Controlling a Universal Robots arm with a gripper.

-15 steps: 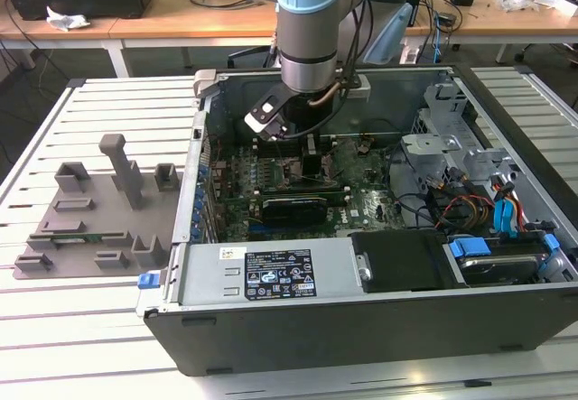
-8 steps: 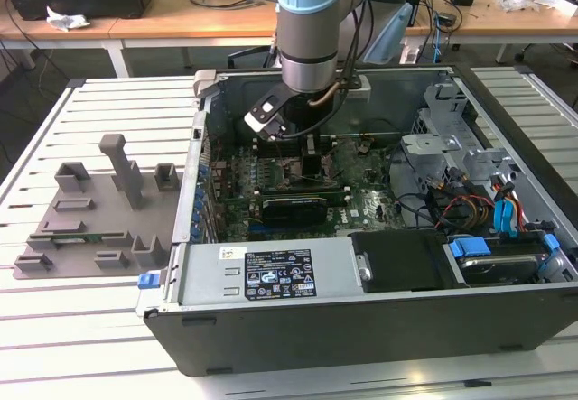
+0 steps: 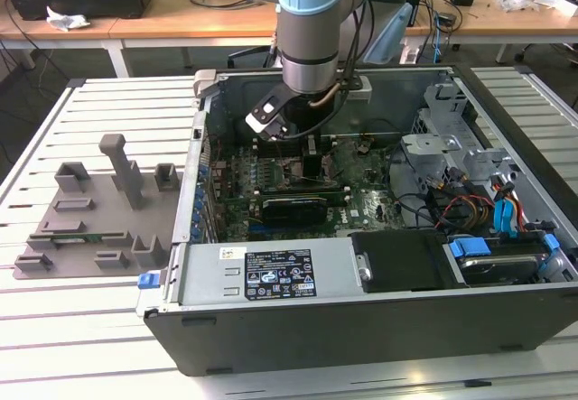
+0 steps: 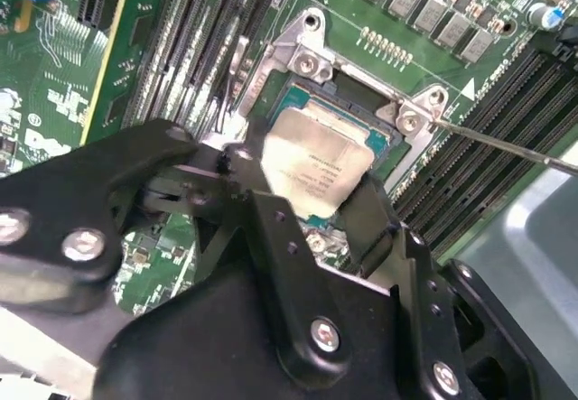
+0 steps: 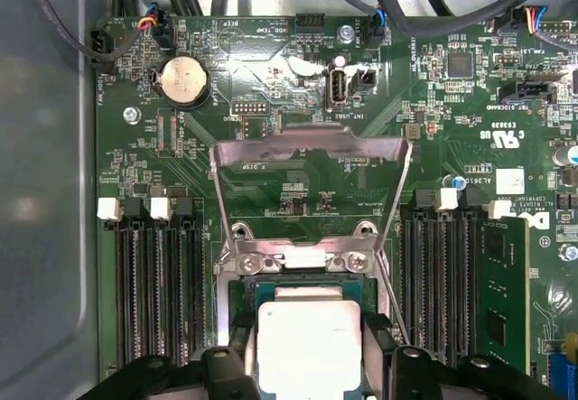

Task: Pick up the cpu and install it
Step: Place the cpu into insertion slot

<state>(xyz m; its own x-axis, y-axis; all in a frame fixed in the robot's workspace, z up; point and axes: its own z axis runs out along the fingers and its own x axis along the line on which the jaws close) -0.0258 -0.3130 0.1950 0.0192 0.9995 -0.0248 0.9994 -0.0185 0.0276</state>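
We see the cpu (image 4: 316, 163) (image 5: 307, 341) in both wrist views: a small flat square with a silver-grey metal top and a thin pale rim, face up, roughly level, within the open motherboard socket (image 5: 237, 284).

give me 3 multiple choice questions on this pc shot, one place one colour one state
1. Where is the cpu? A on the grey fixture; B at the socket, in the gripper; C on the power supply.
2. The cpu's top is: A gold; B black; C silver-grey.
3. The socket's metal cover is: A swung open; B clamped over the cpu; C missing.
Answers: 1 B, both wrist views show it over the socket with the gripper on two sides of it; 2 C, it shines pale silver; 3 A, the first wrist view shows it raised clear of the socket.
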